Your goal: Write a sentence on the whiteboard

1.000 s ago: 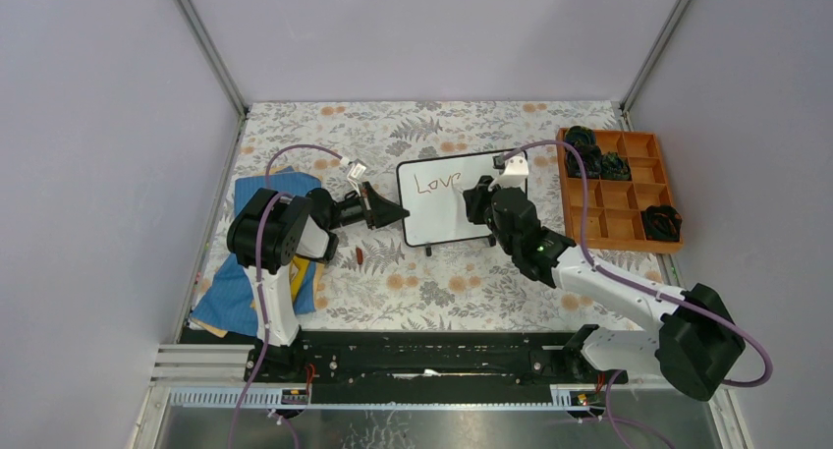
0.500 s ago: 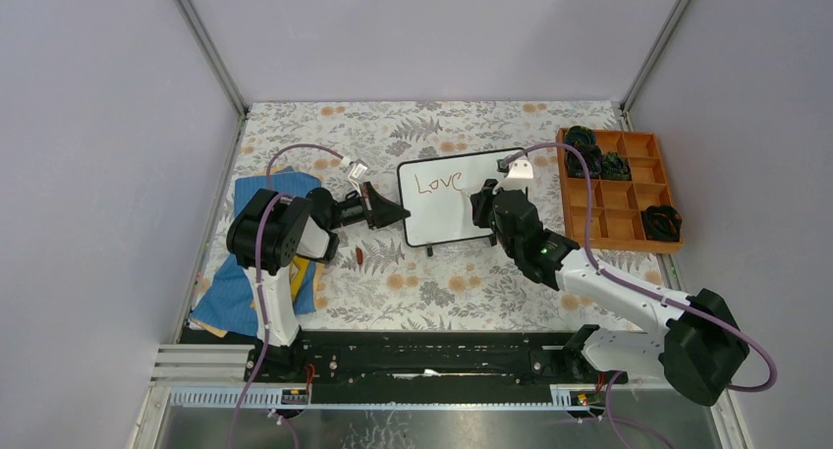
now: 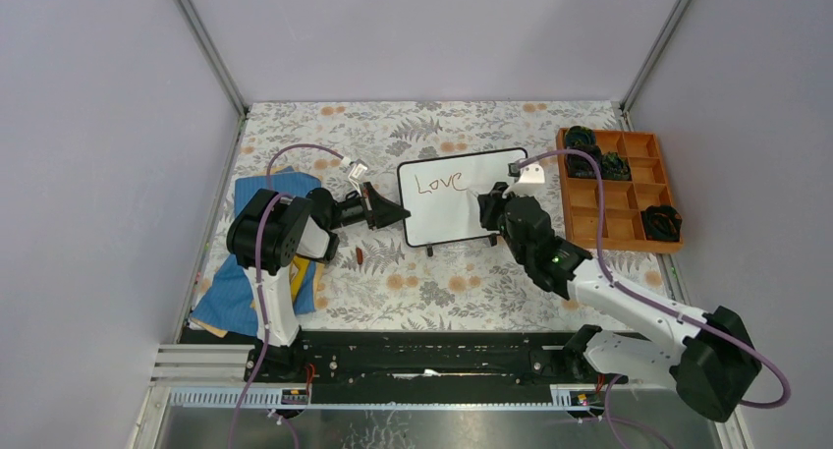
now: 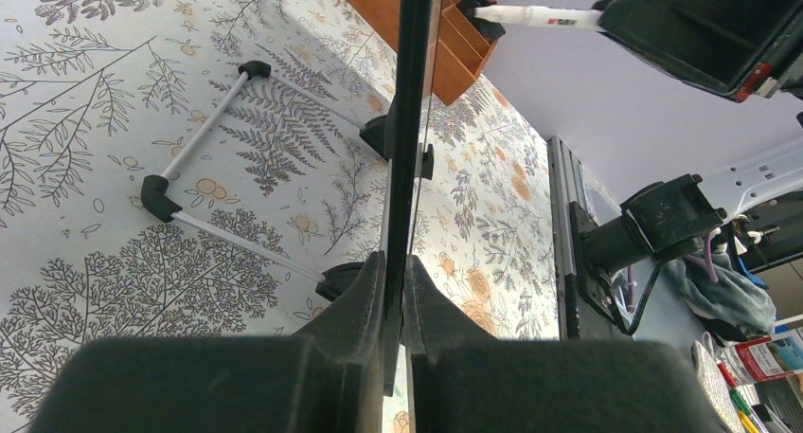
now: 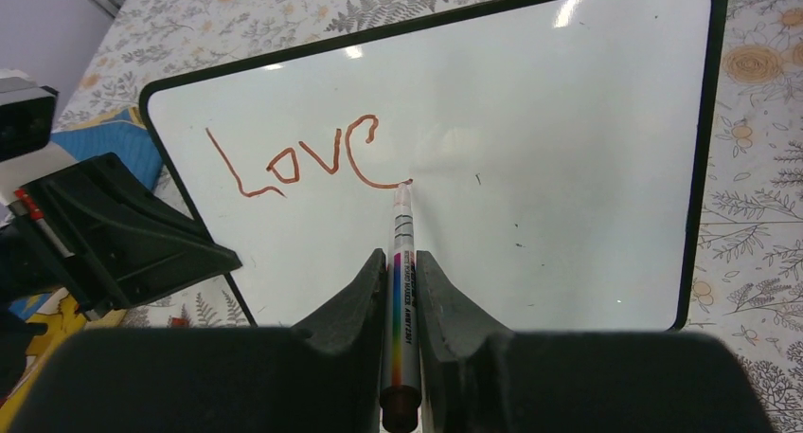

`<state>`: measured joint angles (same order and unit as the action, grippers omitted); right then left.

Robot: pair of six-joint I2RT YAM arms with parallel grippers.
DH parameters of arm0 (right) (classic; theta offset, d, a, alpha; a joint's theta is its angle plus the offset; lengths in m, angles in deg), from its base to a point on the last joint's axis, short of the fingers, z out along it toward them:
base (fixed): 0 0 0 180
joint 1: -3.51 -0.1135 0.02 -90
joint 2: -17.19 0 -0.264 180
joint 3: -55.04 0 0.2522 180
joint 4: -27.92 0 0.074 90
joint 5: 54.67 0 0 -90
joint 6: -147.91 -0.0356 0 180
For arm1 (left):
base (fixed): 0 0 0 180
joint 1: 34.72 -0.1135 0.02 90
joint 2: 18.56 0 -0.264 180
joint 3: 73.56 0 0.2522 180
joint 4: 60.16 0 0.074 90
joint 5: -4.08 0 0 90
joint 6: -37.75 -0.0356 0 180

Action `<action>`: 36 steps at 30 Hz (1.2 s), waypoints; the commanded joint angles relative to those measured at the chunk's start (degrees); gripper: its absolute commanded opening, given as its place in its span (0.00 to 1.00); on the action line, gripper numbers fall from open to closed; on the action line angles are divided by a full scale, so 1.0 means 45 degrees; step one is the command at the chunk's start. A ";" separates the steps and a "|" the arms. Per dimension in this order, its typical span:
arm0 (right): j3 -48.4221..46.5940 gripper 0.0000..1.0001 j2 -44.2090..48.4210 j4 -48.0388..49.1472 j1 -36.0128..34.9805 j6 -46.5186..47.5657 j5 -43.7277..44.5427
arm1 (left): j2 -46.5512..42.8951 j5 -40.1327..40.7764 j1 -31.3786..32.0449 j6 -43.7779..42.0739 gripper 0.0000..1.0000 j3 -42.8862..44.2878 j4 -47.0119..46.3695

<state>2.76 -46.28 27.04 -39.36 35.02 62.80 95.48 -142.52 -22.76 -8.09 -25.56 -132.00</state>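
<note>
The whiteboard [image 3: 462,198] stands tilted mid-table, black-framed, with red-brown "Love" [image 3: 438,182] written at its upper left; the word also shows in the right wrist view [image 5: 303,158]. My left gripper [image 3: 393,211] is shut on the board's left edge [image 4: 409,120], seen edge-on in the left wrist view. My right gripper [image 3: 488,208] is shut on a white marker [image 5: 400,272] with a rainbow stripe. Its tip [image 5: 404,187] touches the board [image 5: 568,168] at the tail of the "e".
An orange compartment tray [image 3: 620,189] with dark items stands right of the board. A blue cloth [image 3: 250,272] lies at the left under the left arm. A small red cap [image 3: 360,256] lies on the floral tablecloth near the board's lower left corner.
My right gripper has moved rightward with the marker, finishing the "e" of "Love". The left arm and the board have stayed still.
</note>
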 commanded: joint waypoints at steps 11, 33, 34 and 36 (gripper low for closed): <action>0.0167 0.00 0.2003 0.0975 0.0094 0.0703 -0.2207 | -0.0260 -0.0069 0.0095 -0.0126 0.00 -0.0111 0.0186; -0.1570 0.00 0.1653 -0.0205 0.1911 -0.0663 -0.1708 | -0.0303 -0.0064 0.0104 -0.0204 0.00 -0.0111 0.0361; -0.1290 0.00 0.1763 0.0003 0.1971 -0.0824 -0.1808 | -0.0303 -0.0057 0.0113 -0.0204 0.00 -0.0109 0.0352; -0.0443 0.00 0.2304 0.0861 0.1987 -0.0968 -0.1798 | -0.0323 -0.0064 0.0113 -0.0204 0.00 -0.0119 0.0351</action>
<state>-3.84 -39.19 25.64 -31.14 34.76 56.89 95.24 -142.52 -22.76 -8.35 -25.64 -131.59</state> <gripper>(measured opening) 0.194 0.130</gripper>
